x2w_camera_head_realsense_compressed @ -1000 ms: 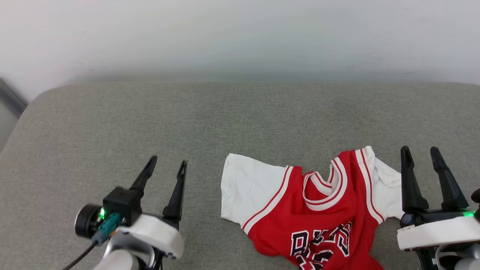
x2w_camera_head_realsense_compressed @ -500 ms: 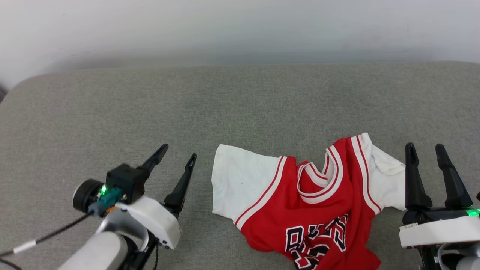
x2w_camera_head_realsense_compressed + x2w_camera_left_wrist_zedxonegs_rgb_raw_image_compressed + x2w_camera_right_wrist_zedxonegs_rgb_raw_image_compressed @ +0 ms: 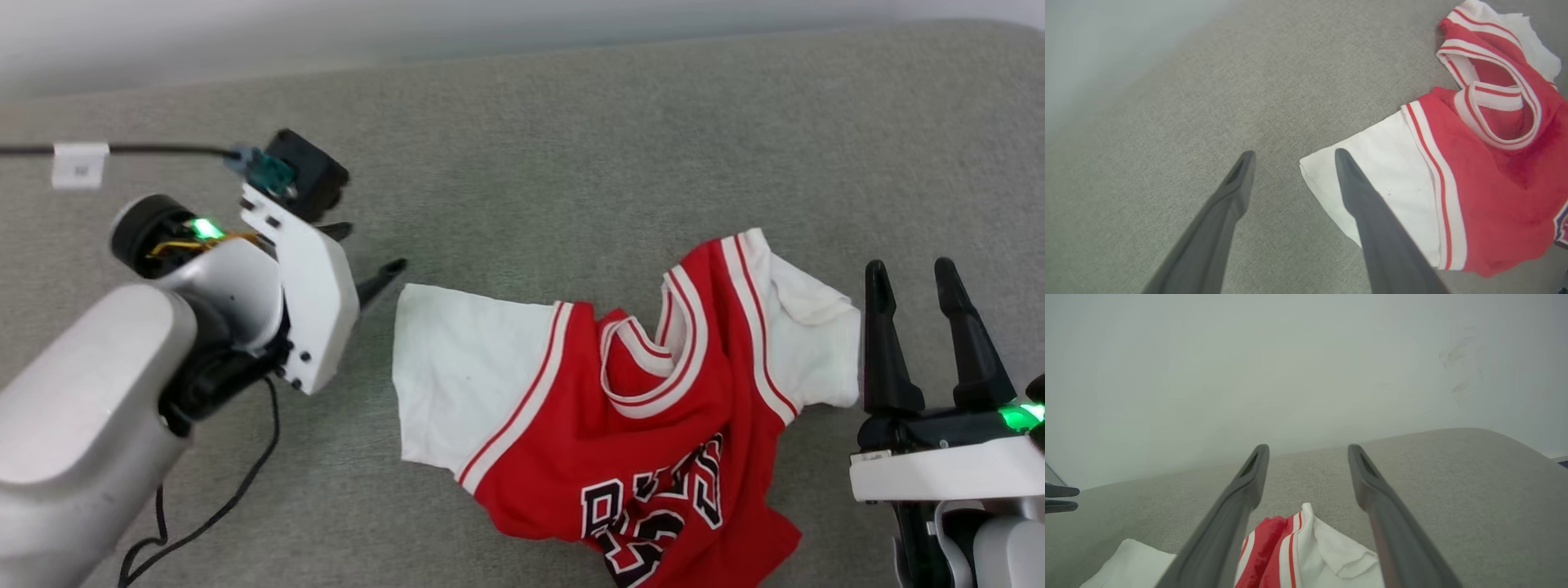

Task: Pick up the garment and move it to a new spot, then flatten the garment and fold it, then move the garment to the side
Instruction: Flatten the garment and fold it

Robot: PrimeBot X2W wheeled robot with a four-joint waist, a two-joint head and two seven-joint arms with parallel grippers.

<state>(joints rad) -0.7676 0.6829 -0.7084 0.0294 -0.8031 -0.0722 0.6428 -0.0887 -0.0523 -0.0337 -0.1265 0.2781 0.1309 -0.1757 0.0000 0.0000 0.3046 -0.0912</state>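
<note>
— While the left gripper and the right gripper both stand wide open with nothing in them, where is the jersey?
— It lies crumpled on the grey cushion, close to the near edge and more to the right side. Its bottom runs off the head view, so I can't see the hem.
— Which way does it point?
— The collar points to the far edge, by the wall. From collar to bottom it runs far to near, tipping a bit right. The widest line I can see goes sleeve to sleeve, left to right across the collar end.
— How close are the grippers?
— The left one is at the corner of the flat white sleeve. One finger is over the sleeve, the other over bare cushion. The right one is just beside the folded sleeve.
— What could go wrong?
— I think the left gripper could pinch only a thin bit of sleeve edge, and the cloth could slip out. If one sleeve goes up alone, the jersey may hang twisted and land more bunched. The folded sleeve could stay tucked, so flattening gets harder.
</note>
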